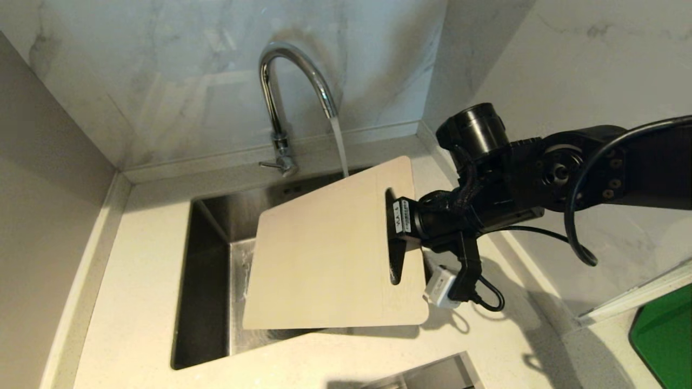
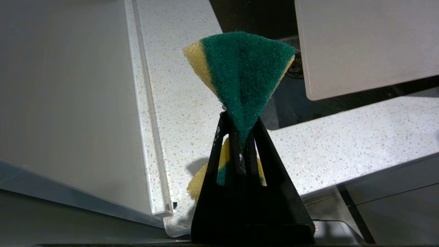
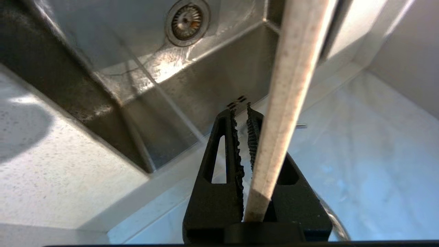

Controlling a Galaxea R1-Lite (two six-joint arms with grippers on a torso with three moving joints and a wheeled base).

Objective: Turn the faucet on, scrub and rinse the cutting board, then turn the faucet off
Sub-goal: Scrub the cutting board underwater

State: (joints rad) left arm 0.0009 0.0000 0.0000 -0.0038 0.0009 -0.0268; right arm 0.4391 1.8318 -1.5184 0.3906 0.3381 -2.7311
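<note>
- Water (image 1: 339, 143) is running from the faucet (image 1: 294, 92) at about 12 o'clock on my head cam, and the stream drops behind the far edge of the cutting board (image 1: 324, 254).
- My right gripper (image 1: 397, 237) comes in from 3 o'clock and has its fingers clamped narrow on the board's right end, right by the handle slot (image 1: 393, 267). On the right wrist cam the board runs edge-on through the toothed pads (image 3: 236, 154).
- The board is held up off the counter and tilted over the sink (image 1: 208, 281), with its far corner up near the stream and its left end hanging over the basin.
- The drain (image 3: 185, 21) shows in the basin floor on the right wrist cam, and the bottom looks wet.
- My left gripper (image 2: 240, 137) isn't on the head cam. Its wrist cam shows it pinched tight on a green and yellow sponge (image 2: 241, 73), fanned out above the fingertips, over the speckled counter (image 2: 343, 144) beside the sink.
- There's a green slab (image 1: 665, 335) down at 4 o'clock on the counter, well apart from everything.
</note>
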